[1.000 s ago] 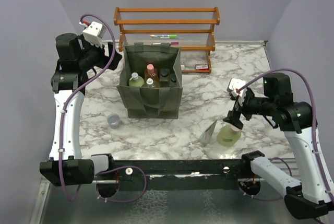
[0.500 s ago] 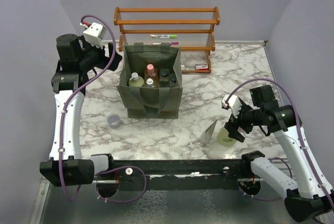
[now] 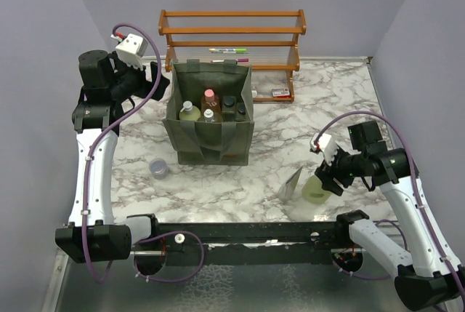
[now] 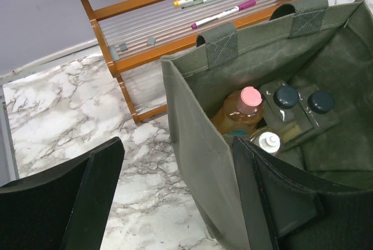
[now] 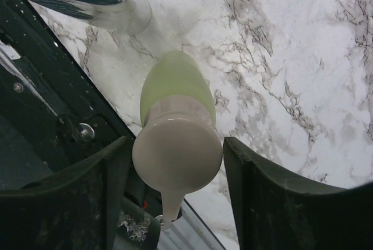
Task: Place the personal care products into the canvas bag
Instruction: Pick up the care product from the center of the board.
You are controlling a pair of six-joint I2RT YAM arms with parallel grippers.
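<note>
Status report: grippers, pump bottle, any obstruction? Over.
Left gripper open, empty, by canvas bag. Right gripper straddling head of pale green pump bottle, grip unconfirmed. Bottle upright on table; grey pouch close beside it.

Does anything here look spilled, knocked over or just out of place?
Nothing is spilled or knocked over; the bottles in the canvas bag stand upright. Only the pale green pump bottle stands out: it sits at the table's near edge beside the grey pouch, the right gripper straddling its pump head.
</note>
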